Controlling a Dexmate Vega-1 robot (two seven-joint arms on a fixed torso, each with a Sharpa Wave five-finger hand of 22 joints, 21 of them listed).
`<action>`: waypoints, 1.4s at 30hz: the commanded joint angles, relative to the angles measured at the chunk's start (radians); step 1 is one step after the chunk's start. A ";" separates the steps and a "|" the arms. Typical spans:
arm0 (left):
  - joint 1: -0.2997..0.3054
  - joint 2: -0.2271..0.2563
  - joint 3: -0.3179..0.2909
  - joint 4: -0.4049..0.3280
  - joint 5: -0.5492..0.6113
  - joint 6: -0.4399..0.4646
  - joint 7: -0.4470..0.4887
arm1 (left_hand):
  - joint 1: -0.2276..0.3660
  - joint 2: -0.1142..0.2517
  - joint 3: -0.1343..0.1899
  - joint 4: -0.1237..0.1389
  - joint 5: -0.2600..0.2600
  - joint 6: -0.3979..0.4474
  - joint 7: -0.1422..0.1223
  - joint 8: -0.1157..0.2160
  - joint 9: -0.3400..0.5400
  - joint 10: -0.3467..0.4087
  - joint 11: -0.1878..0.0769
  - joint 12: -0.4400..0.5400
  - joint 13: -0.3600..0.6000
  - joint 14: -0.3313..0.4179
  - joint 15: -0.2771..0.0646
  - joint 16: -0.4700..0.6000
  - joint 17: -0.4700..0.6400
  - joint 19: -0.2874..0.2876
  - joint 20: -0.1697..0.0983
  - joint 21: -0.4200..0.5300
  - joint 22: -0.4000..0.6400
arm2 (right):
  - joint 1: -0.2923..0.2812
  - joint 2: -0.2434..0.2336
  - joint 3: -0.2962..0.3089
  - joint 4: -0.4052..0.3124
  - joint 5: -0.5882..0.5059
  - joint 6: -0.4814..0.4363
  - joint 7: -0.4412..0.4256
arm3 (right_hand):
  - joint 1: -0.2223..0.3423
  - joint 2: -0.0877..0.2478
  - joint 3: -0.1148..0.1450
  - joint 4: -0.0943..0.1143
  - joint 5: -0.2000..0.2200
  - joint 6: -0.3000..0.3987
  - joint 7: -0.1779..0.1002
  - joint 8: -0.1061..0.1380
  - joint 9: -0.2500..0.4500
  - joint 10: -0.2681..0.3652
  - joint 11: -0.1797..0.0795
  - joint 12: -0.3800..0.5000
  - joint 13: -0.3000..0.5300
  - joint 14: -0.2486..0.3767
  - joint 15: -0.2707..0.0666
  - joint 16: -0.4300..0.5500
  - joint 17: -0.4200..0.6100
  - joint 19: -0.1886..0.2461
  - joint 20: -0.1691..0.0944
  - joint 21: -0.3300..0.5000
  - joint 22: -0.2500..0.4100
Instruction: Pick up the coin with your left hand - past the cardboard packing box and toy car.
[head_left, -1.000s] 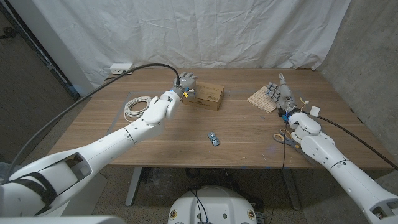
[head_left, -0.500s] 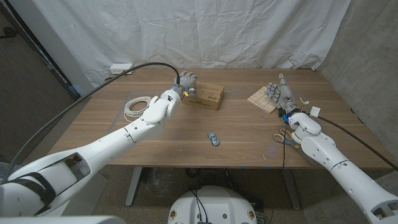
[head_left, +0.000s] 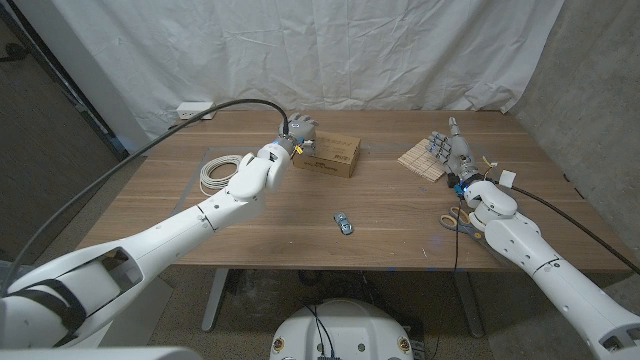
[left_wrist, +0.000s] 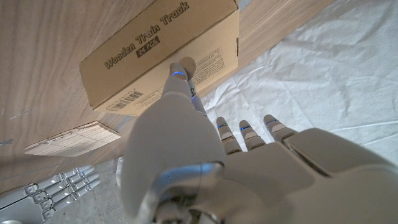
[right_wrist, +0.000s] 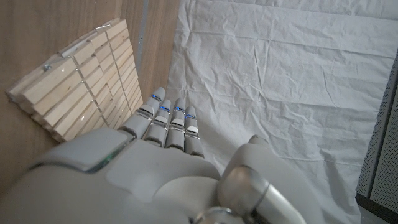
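White creased cloth hangs behind a wood-grain tabletop (head_left: 300, 215), w/ grey wall at the right side. The left hand (head_left: 299, 132) is over the far-left end of the cardboard box (head_left: 330, 154), a flat brown rectangular carton. In the left wrist view the box (left_wrist: 160, 53) carries black print reading "Wooden Train Track" and a barcode label, and the hand (left_wrist: 205, 168) shows smooth grey-white shell w/ fingers stretched out and slightly apart; one fingertip lies against the box's side face, nothing gripped. The coin can't be made out in any view, so its spot is unknown; the left hand has no hold on it.

Toy car (head_left: 344, 223), small and grey-blue, sits on bare wood toward the near edge, well apart from the box. A coil of white cord (head_left: 219, 172) lies left of the left forearm. A white power strip (head_left: 195, 108) sits at the far-left corner.

The right hand (head_left: 452, 152) stands near the right side, fingers straight and close together, holding nothing, just beside a bundle of pale wooden slats (head_left: 423, 159). The right wrist view shows the slats (right_wrist: 87, 81) as light flat sticks stacked side by side in a ridged fan, w/ the hand (right_wrist: 155, 162) glossy and rounded, its fingers pointing toward the cloth. Scissors (head_left: 460, 222) w/ grey handles lie near the right forearm, and a small white tag hangs on the right arm's cable
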 joint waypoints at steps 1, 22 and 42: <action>0.005 0.012 -0.026 -0.039 -0.005 0.001 -0.016 | 0.007 0.002 0.005 0.000 -0.003 0.101 0.010 0.077 0.006 0.012 -0.003 0.005 0.002 0.007 -0.088 0.005 0.003 0.005 -0.006 0.007 0.002 | 0.001 -0.003 0.000 -0.014 -0.005 0.000 -0.004 | 0.007 0.004 -0.006 0.001 -0.001 0.007 -0.003 0.001 0.004 0.004 0.003 0.001 0.004 0.007 0.001 -0.002 0.005 0.006 -0.003 -0.003 0.004; 0.034 0.043 -0.076 -0.131 -0.013 0.015 -0.036 | 0.008 -0.001 0.006 0.001 -0.005 0.104 0.011 0.080 -0.004 0.020 -0.004 -0.004 0.003 0.018 -0.091 0.000 0.003 0.008 -0.012 0.005 0.002 | -0.009 -0.010 0.002 -0.047 -0.013 -0.012 -0.026 | 0.008 0.005 -0.007 0.000 -0.002 0.007 -0.003 0.001 0.004 0.006 0.003 0.001 0.004 0.007 -0.001 -0.002 0.005 0.007 -0.004 -0.003 0.004; 0.040 0.042 -0.101 -0.194 0.039 0.024 -0.059 | 0.008 -0.001 0.007 0.004 -0.005 0.103 0.004 0.087 -0.002 0.042 -0.013 -0.005 0.003 0.028 -0.091 -0.001 0.004 0.006 -0.015 0.002 0.002 | -0.024 -0.016 0.005 -0.071 -0.026 -0.008 -0.043 | 0.007 0.007 -0.008 0.000 -0.003 0.007 -0.003 0.001 0.004 0.009 0.004 0.002 0.004 0.009 -0.001 -0.002 0.005 0.008 -0.003 -0.003 0.005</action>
